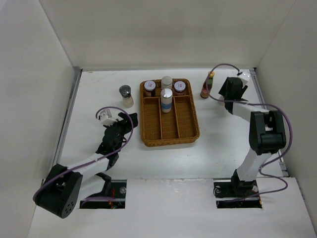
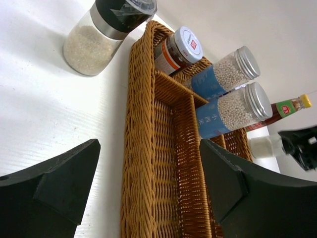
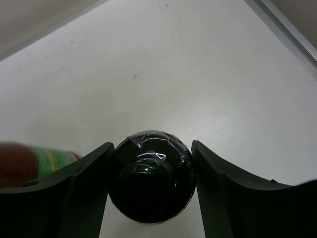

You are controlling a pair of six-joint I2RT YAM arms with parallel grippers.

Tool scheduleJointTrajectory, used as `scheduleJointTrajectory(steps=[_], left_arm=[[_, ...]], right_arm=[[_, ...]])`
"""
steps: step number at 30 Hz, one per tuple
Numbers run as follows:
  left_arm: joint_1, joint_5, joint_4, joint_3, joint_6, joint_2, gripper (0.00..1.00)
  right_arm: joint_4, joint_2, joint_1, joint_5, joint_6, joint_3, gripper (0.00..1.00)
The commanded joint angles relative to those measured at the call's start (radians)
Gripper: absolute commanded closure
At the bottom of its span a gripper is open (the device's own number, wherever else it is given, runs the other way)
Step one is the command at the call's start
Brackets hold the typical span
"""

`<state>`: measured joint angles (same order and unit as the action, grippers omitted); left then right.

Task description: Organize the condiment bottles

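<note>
Top external view: a brown wicker divided tray [image 1: 171,143] sits at frame centre on the white surface [image 1: 99,84]. Its upper part holds two white blue-banded silver-capped bottles [image 1: 167,99] and two short red-labelled jars [image 1: 149,88]. A grey-lidded shaker [image 1: 126,95] stands left of the tray, and a red sauce bottle with yellow cap [image 1: 207,85] stands right of it. The right tool [image 3: 152,148], at upper right, grips the black-capped bottle [image 3: 151,183]. The left tool [image 2: 149,148], at lower left, is open.

The tray [image 2: 148,163] is rough woven wicker. The 2 blue-banded bottles [image 2: 223,74] [image 2: 230,111] have clear bodies and ribbed, metallic-looking caps. The black-capped bottle [image 3: 151,181] wears glossy, wrinkled film over its cap. The white surface [image 1: 99,153] looks matt and smooth.
</note>
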<state>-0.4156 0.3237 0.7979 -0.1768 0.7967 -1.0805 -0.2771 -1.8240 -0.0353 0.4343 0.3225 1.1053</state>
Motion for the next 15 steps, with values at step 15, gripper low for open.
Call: scheduleJointTrajectory(steps=[15], left_arm=[[-0.007, -0.002, 0.040, -0.012, 0.002, 0.017, 0.19]], right_arm=[[-0.086, 0.338, -0.541, 0.129, -0.056, -0.084, 0.51]])
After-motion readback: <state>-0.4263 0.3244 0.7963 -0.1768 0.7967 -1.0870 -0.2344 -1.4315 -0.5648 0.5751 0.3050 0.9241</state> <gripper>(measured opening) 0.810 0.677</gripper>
